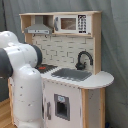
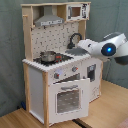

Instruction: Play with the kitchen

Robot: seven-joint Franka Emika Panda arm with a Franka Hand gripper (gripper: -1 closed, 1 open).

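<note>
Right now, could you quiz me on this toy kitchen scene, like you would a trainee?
1. True or false: a pot stands on the stovetop in the second exterior view.
2. In the first exterior view, where does the microwave sit on the kitchen? A) on the top shelf, B) below the sink, C) on the floor.
3. In the second exterior view, is the oven door fully shut or ajar?

Key: 1 true; 2 A; 3 ajar, its top edge tilted outward.
</note>
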